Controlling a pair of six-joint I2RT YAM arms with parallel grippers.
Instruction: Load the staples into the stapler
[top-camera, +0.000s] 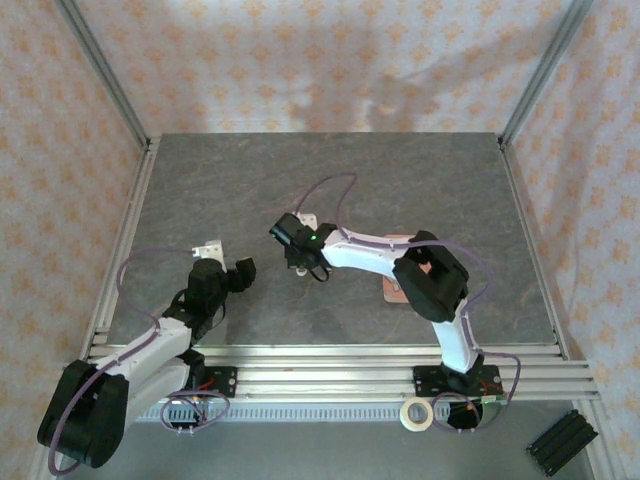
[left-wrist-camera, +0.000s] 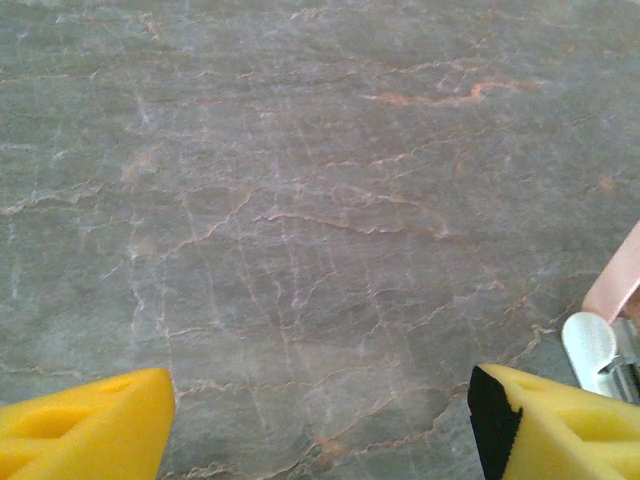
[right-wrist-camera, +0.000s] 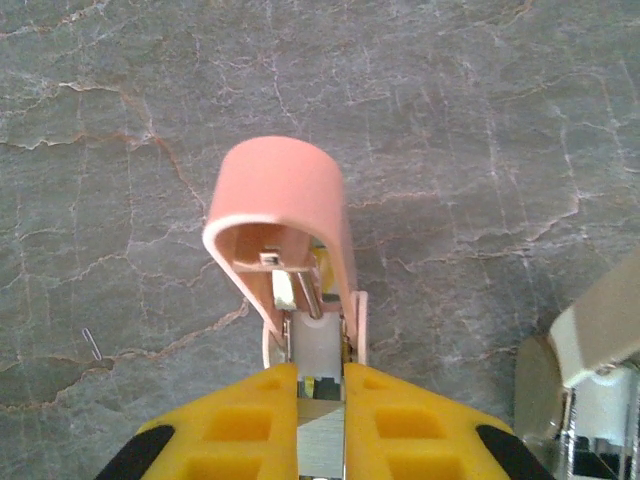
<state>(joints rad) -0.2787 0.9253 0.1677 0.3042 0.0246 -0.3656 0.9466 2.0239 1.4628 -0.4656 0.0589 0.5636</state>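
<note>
**Staples lined up at the stapler's mouth**

We saw the right pincer (right-wrist-camera: 320, 372) pressed together on a thin grey strip, the staples (right-wrist-camera: 320, 440) by our reckoning. It was aimed straight at the pink stapler (right-wrist-camera: 285, 190) near the middle of the table (top-camera: 450, 180). The lid stood flipped up, surely to bare the channel, and the strip's front end sat right at that channel, between the fingertips. The left pincer (left-wrist-camera: 320, 400) hung spread and empty just beside, on the side of the table's left edge, perhaps to steady things.
</note>
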